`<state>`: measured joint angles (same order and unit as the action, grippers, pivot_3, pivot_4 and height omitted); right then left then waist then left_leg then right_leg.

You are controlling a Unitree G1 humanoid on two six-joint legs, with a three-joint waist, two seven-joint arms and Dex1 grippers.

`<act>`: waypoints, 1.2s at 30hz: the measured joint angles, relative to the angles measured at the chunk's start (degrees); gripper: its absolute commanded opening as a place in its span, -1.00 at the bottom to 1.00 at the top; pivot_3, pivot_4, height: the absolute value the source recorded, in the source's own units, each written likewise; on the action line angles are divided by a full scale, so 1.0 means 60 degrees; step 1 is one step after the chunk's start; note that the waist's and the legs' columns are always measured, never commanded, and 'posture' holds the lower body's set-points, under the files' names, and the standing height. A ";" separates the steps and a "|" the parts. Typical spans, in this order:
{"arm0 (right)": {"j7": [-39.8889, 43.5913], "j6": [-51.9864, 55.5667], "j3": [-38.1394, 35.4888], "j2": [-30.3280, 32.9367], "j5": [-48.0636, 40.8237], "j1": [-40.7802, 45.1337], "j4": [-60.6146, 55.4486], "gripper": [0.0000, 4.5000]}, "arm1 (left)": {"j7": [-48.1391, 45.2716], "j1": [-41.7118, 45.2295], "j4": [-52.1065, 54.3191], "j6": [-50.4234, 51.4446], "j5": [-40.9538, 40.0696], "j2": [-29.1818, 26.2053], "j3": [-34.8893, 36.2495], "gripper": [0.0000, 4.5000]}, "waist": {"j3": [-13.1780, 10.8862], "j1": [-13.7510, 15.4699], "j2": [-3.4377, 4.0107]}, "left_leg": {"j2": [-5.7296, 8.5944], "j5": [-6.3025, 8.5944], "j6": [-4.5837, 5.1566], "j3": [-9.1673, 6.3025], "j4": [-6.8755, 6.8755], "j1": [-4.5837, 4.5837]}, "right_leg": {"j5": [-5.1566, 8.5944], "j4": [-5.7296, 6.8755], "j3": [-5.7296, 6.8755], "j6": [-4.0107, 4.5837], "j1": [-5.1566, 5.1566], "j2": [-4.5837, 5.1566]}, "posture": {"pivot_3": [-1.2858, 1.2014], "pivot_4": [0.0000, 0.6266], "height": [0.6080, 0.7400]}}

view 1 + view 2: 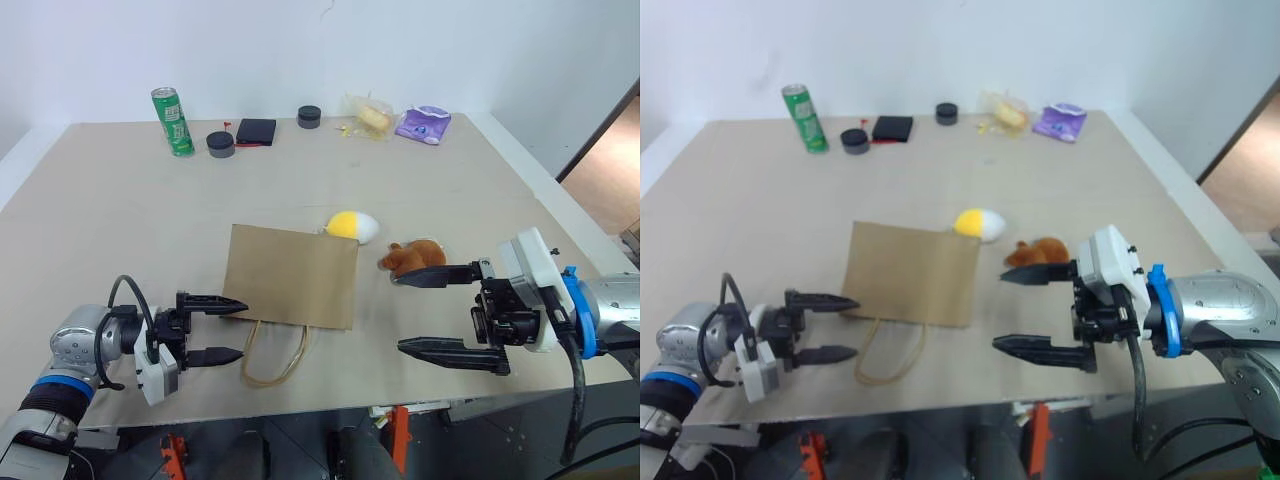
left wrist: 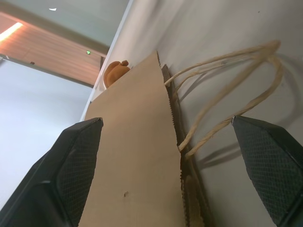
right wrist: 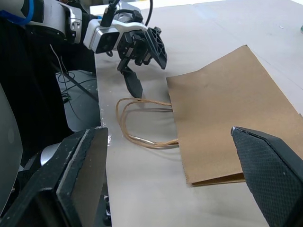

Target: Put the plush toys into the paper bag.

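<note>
Behind the flat paper bag (image 1: 292, 276) (both pincers agape) sit plush toys (image 1: 414, 257), green can (image 1: 173, 121).

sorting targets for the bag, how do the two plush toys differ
The egg-shaped yellow and white plush toy is smooth and two-coloured; the brown furry animal plush toy is shaggy and one colour. The egg touches the far edge of the flat brown paper bag, while the animal lies apart from it, off its right side, nearer the open right pincer. Both are small, lie on the table and are ungrasped.
</note>
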<state>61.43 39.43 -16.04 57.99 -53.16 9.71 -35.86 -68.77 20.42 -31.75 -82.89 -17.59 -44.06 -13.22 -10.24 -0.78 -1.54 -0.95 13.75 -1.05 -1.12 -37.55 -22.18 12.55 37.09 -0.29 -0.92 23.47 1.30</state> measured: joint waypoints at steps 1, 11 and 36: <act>-0.0044 0.0008 0.0000 0.0000 -0.0022 0.0000 -0.0001 0.99 | 0.0158 0.0000 0.0033 -0.0007 0.0058 -0.0065 -0.0045 1.00 | 0.0000 0.0000 0.0000 | 0.0000 0.0000 0.0000 -0.0001 0.0000 0.0000 | 0.0000 0.0000 0.0001 0.0000 0.0000 0.0000 | 0.03 -0.52 1.00; -0.0110 0.0016 0.0000 0.0000 -0.0092 -0.0038 -0.0004 0.99 | 0.1189 0.0325 -0.0047 -0.0072 0.0226 -0.0975 -0.0207 1.00 | -0.0002 0.0000 0.0000 | -0.0004 0.0000 0.0000 0.0006 0.0002 -0.0001 | 0.0001 -0.0001 0.0001 0.0001 0.0002 0.0001 | 0.03 -0.52 1.00; -0.0321 -0.0004 0.0012 0.0000 -0.0081 0.0020 -0.0001 0.99 | 0.2844 0.0442 0.0413 0.0074 0.1789 -0.0736 -0.1218 1.00 | -0.0002 0.0000 0.0000 | -0.0004 0.0000 0.0000 0.0008 0.0004 -0.0001 | 0.0000 -0.0002 -0.0002 0.0000 0.0003 -0.0001 | 0.03 -0.52 1.00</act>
<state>59.50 39.41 -15.96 57.99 -53.64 9.83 -35.87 -51.70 23.08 -29.28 -82.44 -6.86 -48.47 -20.52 -10.26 -0.78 -1.55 -0.98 13.75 -1.06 -1.07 -37.53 -22.19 12.55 37.08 -0.30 -0.92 23.49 1.30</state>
